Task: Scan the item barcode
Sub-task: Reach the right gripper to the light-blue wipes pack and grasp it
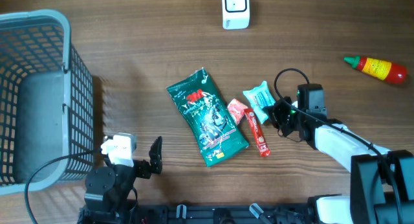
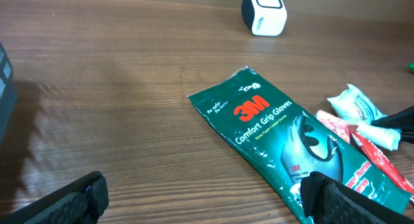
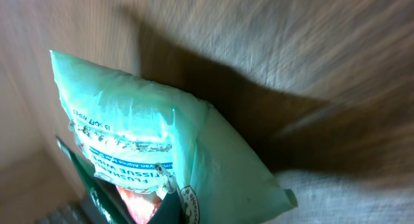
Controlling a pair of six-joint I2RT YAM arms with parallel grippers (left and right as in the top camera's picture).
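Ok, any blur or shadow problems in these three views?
Right wrist: table streaked with blur, wipes pack fills the frame, dark shadow behind it. Left wrist: sharp, gloves pack print legible. Overhead: even light, basket shades the table beside it.

Left gripper (image 1: 154,158): black fingers (image 2: 352,199) with ribbed rubber pads, a white block (image 1: 118,147) behind them. Right gripper (image 1: 278,115): black, with a looped black cable (image 1: 288,75) behind its fingers, then a white arm segment (image 1: 336,141).
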